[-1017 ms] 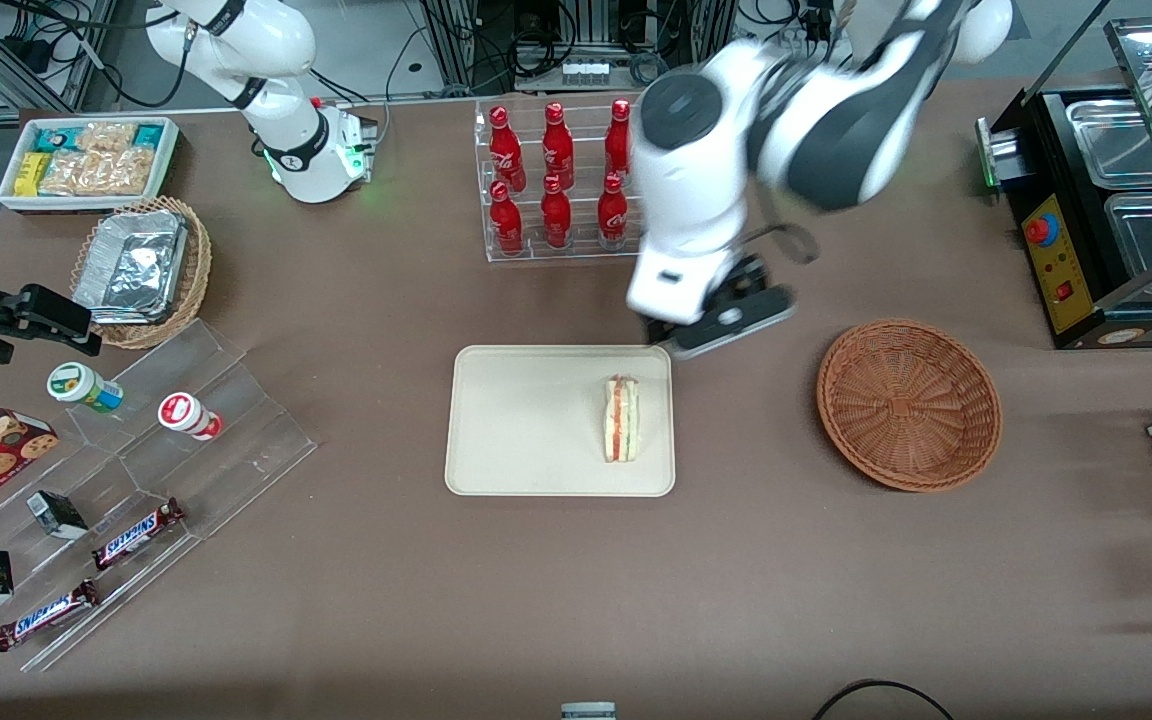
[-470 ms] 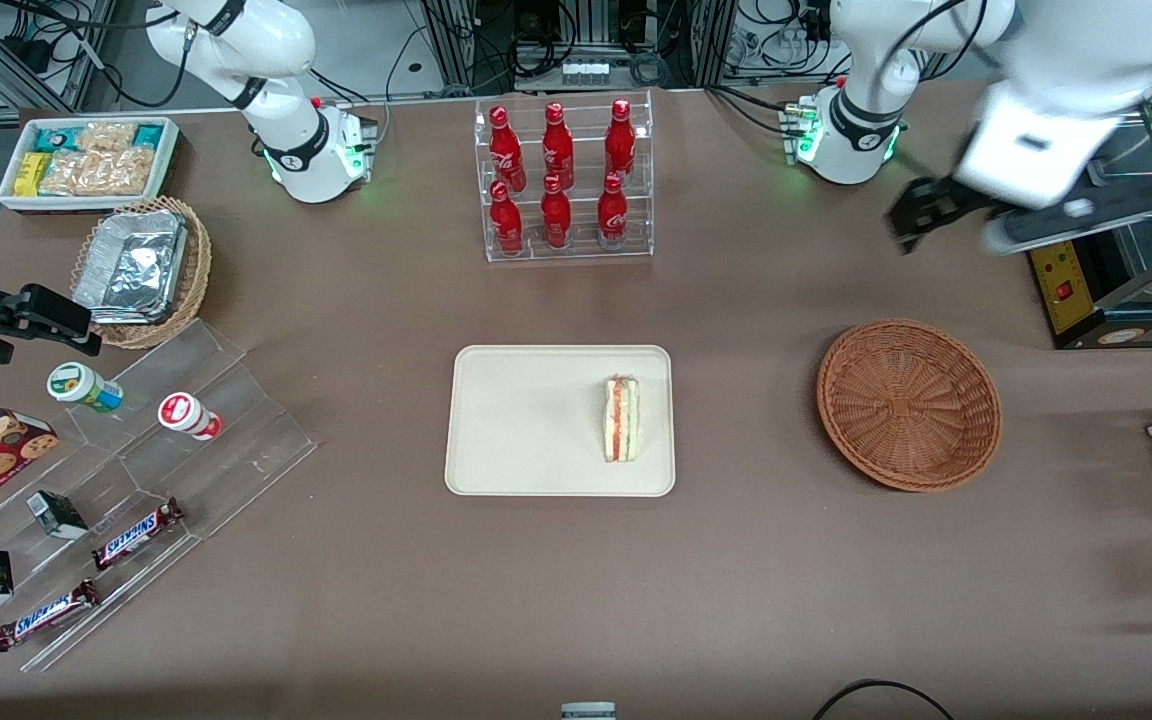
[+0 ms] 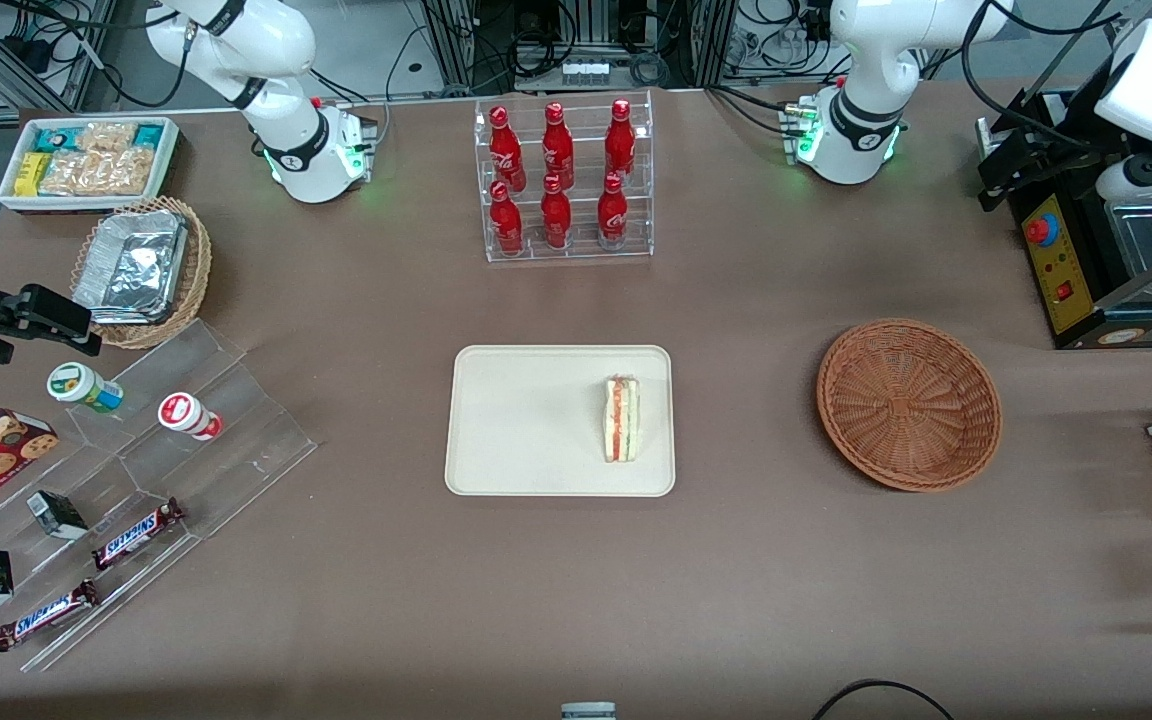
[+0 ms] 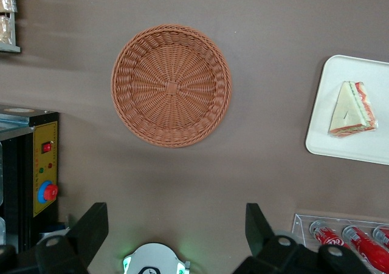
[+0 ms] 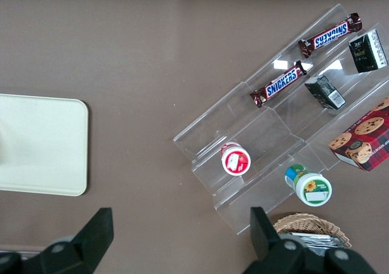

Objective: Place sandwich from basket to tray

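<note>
The sandwich [image 3: 621, 418] lies on the cream tray [image 3: 526, 420], near the tray edge that faces the basket. It also shows in the left wrist view [image 4: 351, 110] on the tray [image 4: 340, 147]. The reddish-brown wicker basket [image 3: 908, 403] is empty; the left wrist view shows it from above [image 4: 171, 85]. My left gripper [image 3: 1004, 170] is raised at the working arm's end of the table, by the black machine and farther from the front camera than the basket. It is open and empty, fingers wide apart [image 4: 175, 213].
A black machine [image 3: 1066, 250] with a red button stands beside my gripper. A clear rack of red bottles [image 3: 561, 180] stands farther from the camera than the tray. A tan basket with foil trays [image 3: 141, 270], a white snack bin [image 3: 86, 160] and a clear stepped stand [image 3: 136, 500] are toward the parked arm's end.
My left arm has swung away from the tray's edge toward the working arm's end, up by the black machine. The sandwich has stayed on the tray.
</note>
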Controlling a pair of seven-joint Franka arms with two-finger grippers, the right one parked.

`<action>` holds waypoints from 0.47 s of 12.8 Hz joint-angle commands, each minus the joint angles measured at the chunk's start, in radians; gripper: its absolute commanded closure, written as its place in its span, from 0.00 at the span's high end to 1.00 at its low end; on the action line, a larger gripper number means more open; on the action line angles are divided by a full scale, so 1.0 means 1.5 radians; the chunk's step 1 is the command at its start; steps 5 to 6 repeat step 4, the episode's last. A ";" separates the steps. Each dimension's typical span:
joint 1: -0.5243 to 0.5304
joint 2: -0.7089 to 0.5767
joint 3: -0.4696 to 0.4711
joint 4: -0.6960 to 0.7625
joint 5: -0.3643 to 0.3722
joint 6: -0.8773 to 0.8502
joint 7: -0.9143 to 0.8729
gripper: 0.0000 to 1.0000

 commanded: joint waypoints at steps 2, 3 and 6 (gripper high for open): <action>-0.016 -0.005 0.014 -0.005 -0.017 0.009 0.015 1.00; -0.018 -0.003 0.022 0.003 -0.018 0.009 0.023 1.00; -0.018 0.003 0.022 0.014 -0.018 0.009 0.042 1.00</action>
